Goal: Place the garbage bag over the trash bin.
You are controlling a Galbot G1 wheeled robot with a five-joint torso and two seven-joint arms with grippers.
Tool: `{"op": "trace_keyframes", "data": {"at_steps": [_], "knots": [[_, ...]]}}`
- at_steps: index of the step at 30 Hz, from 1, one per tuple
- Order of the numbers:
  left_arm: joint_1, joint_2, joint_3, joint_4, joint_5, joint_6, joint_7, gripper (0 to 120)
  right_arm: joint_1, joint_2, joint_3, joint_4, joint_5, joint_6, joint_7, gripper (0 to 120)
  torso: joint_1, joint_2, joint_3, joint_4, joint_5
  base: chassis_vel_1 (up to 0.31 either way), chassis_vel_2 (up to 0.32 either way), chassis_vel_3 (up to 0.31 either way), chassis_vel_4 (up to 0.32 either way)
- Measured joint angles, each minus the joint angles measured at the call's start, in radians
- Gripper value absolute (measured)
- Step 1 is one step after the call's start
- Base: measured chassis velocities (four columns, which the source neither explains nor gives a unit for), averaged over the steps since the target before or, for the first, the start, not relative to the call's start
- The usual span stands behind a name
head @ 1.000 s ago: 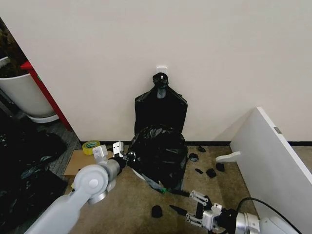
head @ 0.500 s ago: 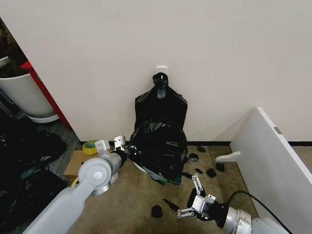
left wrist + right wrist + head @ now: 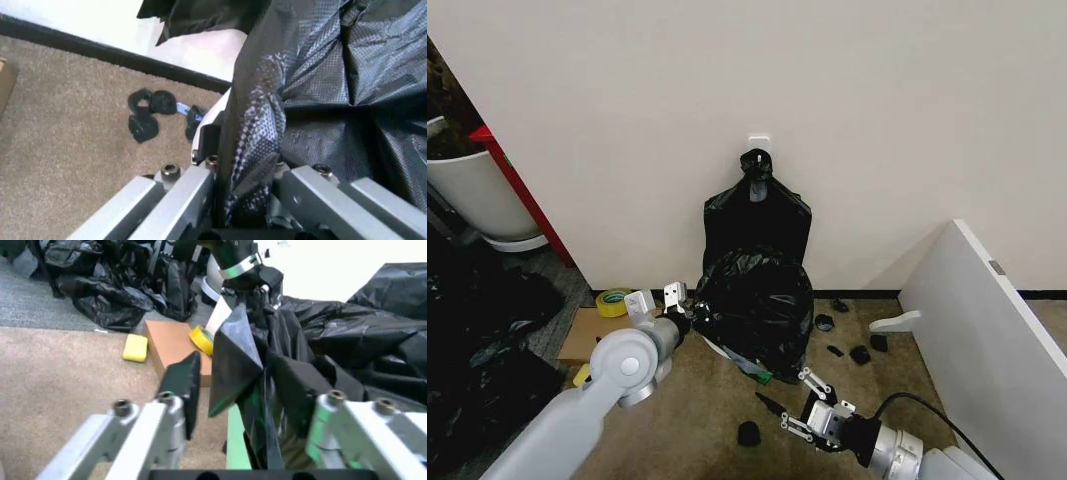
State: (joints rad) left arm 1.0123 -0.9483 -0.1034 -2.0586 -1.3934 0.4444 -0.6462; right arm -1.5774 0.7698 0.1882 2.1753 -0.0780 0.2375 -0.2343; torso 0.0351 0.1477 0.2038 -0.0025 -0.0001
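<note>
The glossy black garbage bag [image 3: 755, 308] is draped over the trash bin, of which a white strip and the greenish base [image 3: 763, 377] show at the bottom. My left gripper [image 3: 689, 318] is at the bag's left side, shut on a fold of the garbage bag [image 3: 320, 75] between its fingers [image 3: 193, 192]. My right gripper [image 3: 785, 396] is low over the carpet in front of the bin, open. In the right wrist view a loose flap of the garbage bag [image 3: 233, 355] hangs between the open fingers [image 3: 180, 385] of that gripper [image 3: 253, 400], just above the bin's green base [image 3: 235, 440].
A flat black bundle [image 3: 757, 215] hangs on the wall behind the bin. A heap of dark bags [image 3: 477, 330] and a white tub [image 3: 477, 195] stand at the left. Tape roll [image 3: 613, 300], cardboard [image 3: 587, 335], black scraps [image 3: 859, 353] and a white board [image 3: 987, 320] lie around.
My right gripper has moved left and forward toward the bin's base. My left gripper shifted slightly toward the wall, and the bag has settled rounder over the bin.
</note>
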Motion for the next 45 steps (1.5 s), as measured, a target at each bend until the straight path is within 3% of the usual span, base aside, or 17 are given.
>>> {"op": "trace_keyframes", "data": {"at_steps": [10, 26, 33, 45], "knots": [[0.020, 0.001, -0.006, -0.013, 0.003, 0.002, 0.001, 0, 0.030, 0.016, -0.048, -0.010, -0.062, -0.016, 0.034, 0, 0.000, 0.000, 0.000, 0.0000, 0.0001, 0.000, 0.000, 0.000, 0.000], [0.022, -0.019, -0.003, -0.027, -0.003, 0.003, -0.017, 0, 0.055, 0.072, -0.150, -0.083, -0.134, -0.018, 0.052, 0, 0.000, 0.000, 0.000, -0.0001, -0.0002, 0.000, 0.000, 0.000, 0.000], [0.026, -0.046, -0.005, -0.035, -0.007, 0.003, -0.038, 0, 0.160, 0.190, -0.271, -0.201, -0.113, -0.077, 0.127, 0, 0.000, 0.000, 0.000, 0.0002, -0.0001, 0.000, 0.000, 0.000, 0.000], [0.049, -0.050, -0.023, -0.067, -0.031, 0.004, -0.052, 0, 0.248, 0.260, -0.300, -0.372, -0.130, -0.139, 0.237, 0, 0.000, 0.000, 0.000, 0.0001, 0.0000, 0.000, 0.000, 0.000, 0.000]]}}
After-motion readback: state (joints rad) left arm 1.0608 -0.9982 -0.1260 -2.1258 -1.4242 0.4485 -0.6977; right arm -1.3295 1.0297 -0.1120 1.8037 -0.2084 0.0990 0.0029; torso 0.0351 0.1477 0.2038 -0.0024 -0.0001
